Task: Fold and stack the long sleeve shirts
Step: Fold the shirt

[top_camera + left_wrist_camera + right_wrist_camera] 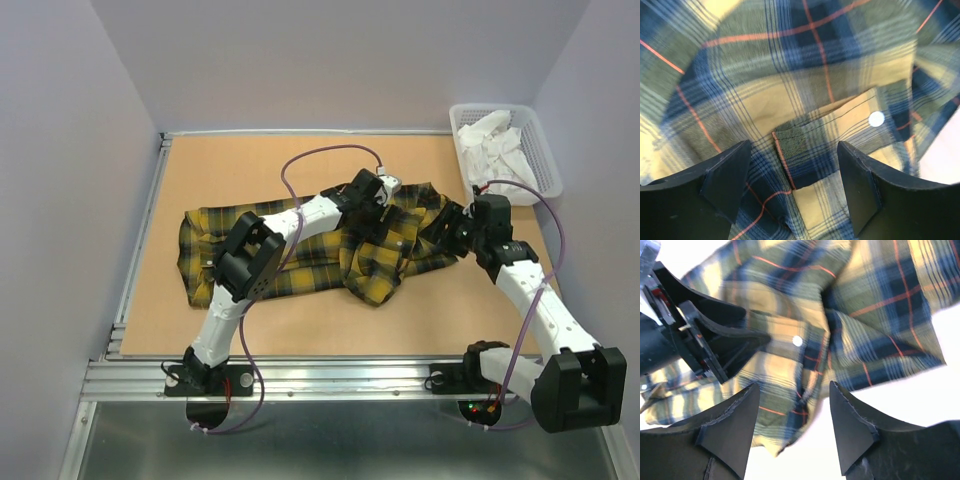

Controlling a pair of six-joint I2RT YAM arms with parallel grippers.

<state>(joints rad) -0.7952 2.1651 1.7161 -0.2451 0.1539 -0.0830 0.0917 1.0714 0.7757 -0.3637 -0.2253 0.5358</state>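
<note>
Tan board tabletop [300, 165] carries one plaid shirt [372, 272], lying crumpled across its middle, sleeves bunched, no fold made and no stack begun; as I judge it, the task is barely started, with spreading, folding and stacking all ahead; a white mesh basket [549, 165] at the far right corner holds white cloths [495, 140]; my left gripper [795, 165] hovers close over the shirt's middle, jaws wide, gripping nothing; my right gripper [795, 405] hangs by the shirt's right end, jaws likewise apart and empty; the weave is thin and soft, yellow and dark green crossed by fine red lines; a hemmed flap [830, 145], cuff or placket I cannot tell, bears one small round white button [876, 119].
</note>
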